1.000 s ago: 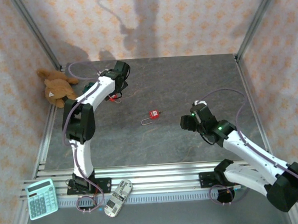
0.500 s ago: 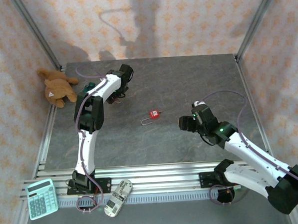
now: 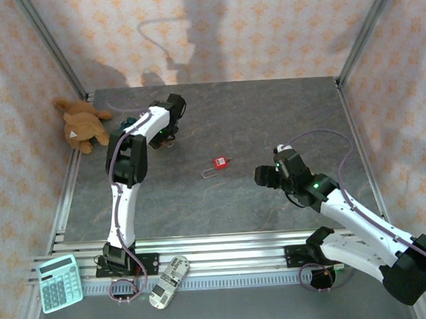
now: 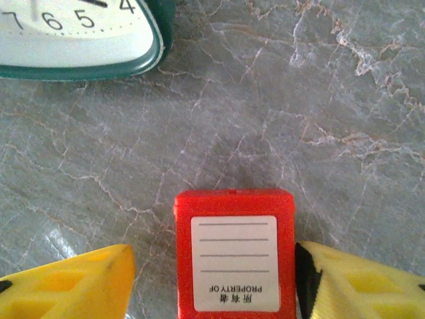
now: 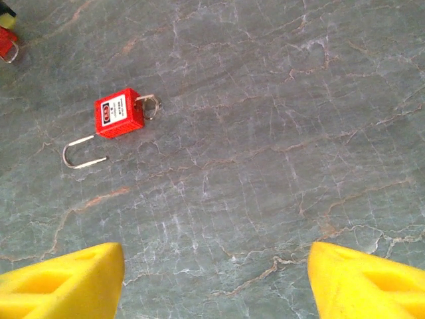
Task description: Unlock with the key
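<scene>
Two red padlocks lie on the grey marbled table. One padlock [image 4: 234, 259], with a white label, sits between the yellow fingers of my left gripper [image 4: 212, 262]; the right finger [image 4: 332, 279] touches it and the left finger [image 4: 86, 279] stands a little off, so the gripper is open. From above, this left gripper [image 3: 166, 137] is a little left of centre, toward the back. The other padlock [image 5: 119, 113] lies mid-table [image 3: 219, 162] with its shackle [image 5: 83, 153] swung open and a small metal key ring [image 5: 150, 105] at its end. My right gripper [image 5: 216, 266] hangs open and empty, nearer than that padlock and to its right [image 3: 262, 175].
A teal-rimmed clock [image 4: 80, 40] lies just beyond the left gripper. A brown teddy bear [image 3: 81, 123] sits at the far left edge. A calculator [image 3: 59, 283] and a remote [image 3: 168, 281] rest on the near rail, off the table.
The left arm's elbow has swung in toward the back while its gripper stayed over the left padlock. The right gripper has crept slightly left.
</scene>
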Tool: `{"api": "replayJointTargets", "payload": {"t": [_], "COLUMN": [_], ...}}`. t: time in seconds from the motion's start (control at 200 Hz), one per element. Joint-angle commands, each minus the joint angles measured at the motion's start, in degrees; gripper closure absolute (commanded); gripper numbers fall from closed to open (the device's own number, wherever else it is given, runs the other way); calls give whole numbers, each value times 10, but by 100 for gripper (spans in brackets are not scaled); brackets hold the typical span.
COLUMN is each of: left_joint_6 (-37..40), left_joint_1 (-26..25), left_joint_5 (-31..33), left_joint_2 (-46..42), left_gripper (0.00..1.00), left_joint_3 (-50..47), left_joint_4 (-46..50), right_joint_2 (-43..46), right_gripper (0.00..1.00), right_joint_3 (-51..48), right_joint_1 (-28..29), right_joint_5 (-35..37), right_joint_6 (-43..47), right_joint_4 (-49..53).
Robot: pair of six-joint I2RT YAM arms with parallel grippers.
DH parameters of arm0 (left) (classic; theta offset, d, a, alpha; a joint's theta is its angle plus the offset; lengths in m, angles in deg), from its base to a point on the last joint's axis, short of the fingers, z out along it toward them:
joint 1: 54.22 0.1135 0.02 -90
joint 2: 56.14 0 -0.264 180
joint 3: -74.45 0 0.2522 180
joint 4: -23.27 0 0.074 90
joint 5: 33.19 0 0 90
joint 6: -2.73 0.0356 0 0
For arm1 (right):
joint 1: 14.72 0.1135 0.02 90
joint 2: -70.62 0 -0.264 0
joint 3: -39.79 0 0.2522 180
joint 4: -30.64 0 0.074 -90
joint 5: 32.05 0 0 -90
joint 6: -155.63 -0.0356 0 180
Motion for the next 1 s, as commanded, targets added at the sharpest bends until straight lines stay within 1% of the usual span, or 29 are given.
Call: {"api": "replayJointTargets", "payload": {"t": [0.0,0.095,0.235,0.425,0.465,0.536,0.626,0.831,0.996], "left_joint_6": [13,20,27,38,41,46,56,67,89], "left_joint_1": [4,4,4,4,4,4,3,1,-13], "left_joint_5": [2,1,2,2,0,-5,-8,-5,16], "left_joint_2": [13,13,5,4,3,0,-3,-24,-41], "left_gripper": [37,38,45,45,48,57,64,65,63], "left_joint_3": [-4,-11,-31,-39,-41,-48,-54,-69,-74], "left_joint_4": [-8,-14,-28,-36,-40,-50,-63,-74,-69], "right_joint_2": [16,23,31,36,37,40,43,44,45], "right_gripper": [28,28,29,29,29,29,29,29,29], "right_joint_3": [-7,-7,-9,-7,-6,-6,-7,-3,0], "right_joint_1": [-2,-2,-1,-2,-2,-2,-2,-2,-2], "right_joint_5": [1,7,8,10,12,13,13,10,3], "right_joint_6": [-10,-7,-7,-6,-6,-5,-6,-3,0], "right_joint_4": [-3,3,8,13,14,16,17,19,16]}}
